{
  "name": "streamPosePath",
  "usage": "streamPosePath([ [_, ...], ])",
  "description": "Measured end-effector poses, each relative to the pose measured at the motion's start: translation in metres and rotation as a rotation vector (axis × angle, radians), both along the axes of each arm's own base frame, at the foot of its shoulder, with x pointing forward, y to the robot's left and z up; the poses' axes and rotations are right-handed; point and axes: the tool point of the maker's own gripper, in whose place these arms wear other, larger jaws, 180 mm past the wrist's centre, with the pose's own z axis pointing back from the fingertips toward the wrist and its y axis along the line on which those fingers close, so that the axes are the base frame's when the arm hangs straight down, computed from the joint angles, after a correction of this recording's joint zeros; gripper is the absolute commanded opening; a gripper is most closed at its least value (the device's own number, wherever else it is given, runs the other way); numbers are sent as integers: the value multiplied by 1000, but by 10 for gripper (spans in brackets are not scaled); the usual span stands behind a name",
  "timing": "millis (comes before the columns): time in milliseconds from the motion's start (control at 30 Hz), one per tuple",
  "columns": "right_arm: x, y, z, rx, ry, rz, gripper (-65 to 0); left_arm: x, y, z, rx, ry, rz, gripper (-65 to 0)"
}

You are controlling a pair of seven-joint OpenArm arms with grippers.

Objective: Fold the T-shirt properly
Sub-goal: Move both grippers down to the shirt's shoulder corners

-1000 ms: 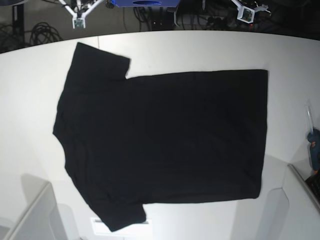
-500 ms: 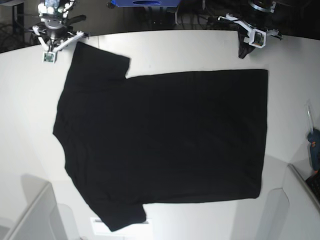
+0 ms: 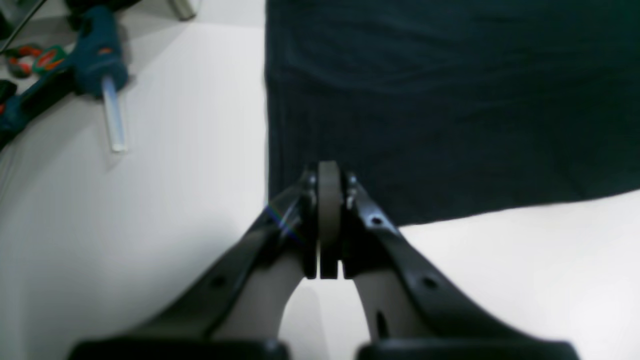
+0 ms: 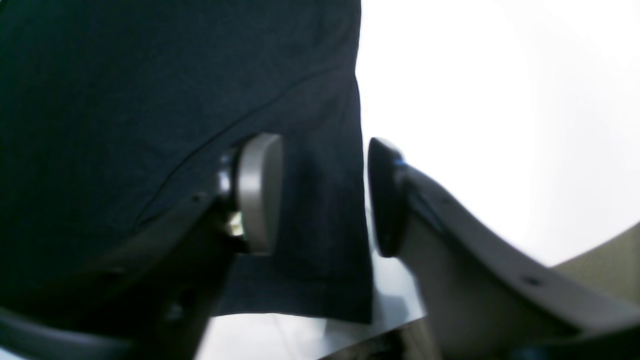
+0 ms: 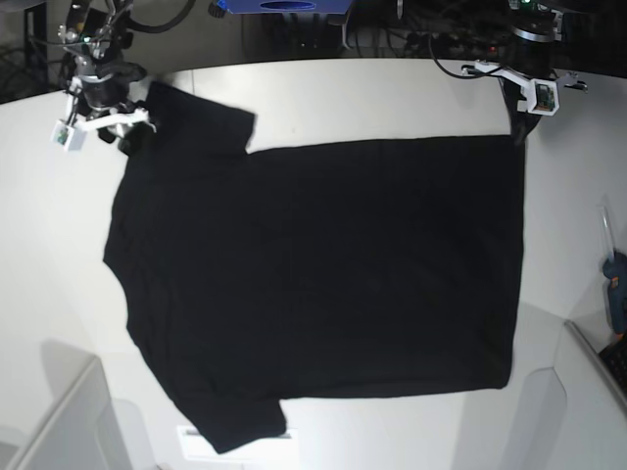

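The black T-shirt (image 5: 323, 274) lies spread flat on the white table (image 5: 392, 98), collar to the left and hem to the right. My right gripper (image 5: 132, 137) is at the far left sleeve. In the right wrist view the right gripper (image 4: 320, 195) is open, and the sleeve edge (image 4: 340, 210) runs between its two pads without being pinched. My left gripper (image 5: 517, 122) hovers at the far right hem corner. Seen from the left wrist, the left gripper (image 3: 328, 172) is shut, pads pressed together, its tips over the T-shirt (image 3: 450, 100) corner with no cloth in them.
A teal glue gun (image 5: 615, 289) lies at the table's right edge, and the left wrist view shows the glue gun (image 3: 95, 50) well apart from the hem. Grey bins stand at the near left (image 5: 59, 421) and near right (image 5: 588, 392). Cables hang behind the table.
Both arms have moved in from the back of the table to the shirt's far corners. The right gripper has opened around the sleeve edge. The left stays shut.
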Motion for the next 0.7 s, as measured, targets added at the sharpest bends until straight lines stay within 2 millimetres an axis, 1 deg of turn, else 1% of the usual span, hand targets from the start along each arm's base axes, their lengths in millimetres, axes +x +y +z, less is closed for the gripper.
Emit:
streamPosePath([
  [67,-1,6,-7,44,1,55,-305,0,7,3,18,-4,11,-650],
  [133,2,9,-12,80,-19,85,-297,1,8,4,21,-7,10,-650],
  [233,-1,8,-29,104,17,73,-297,0,6,2,13,-3,11,-650],
  [267,-3,8,-34,113,29,69,-297,0,6,2,14,0,10,-615],
  [333,-5,9,-43,127,48,63,-297,0,7,2,-9,-3,22,-507],
  [400,-3,8,-48,136,45,55,-299,-1,8,1,-101,-14,68,-402],
  [433,-2,8,-49,137,44,53,-299,-1,9,0,-153,-21,94,-357],
  [467,-1,7,-49,136,42,53,-299,-1,10,0,-185,-25,110,-326],
  [500,-1,6,-49,133,46,59,-300,-1,11,0,-216,-26,122,-306],
  [600,-1,2,-48,117,49,73,-300,2,17,1,-210,-23,107,-290],
  [633,-2,2,-49,117,51,73,-300,1,19,-1,-208,-20,114,-290],
  [700,-3,3,-49,119,52,72,-300,-4,23,-10,-209,6,132,-288],
])
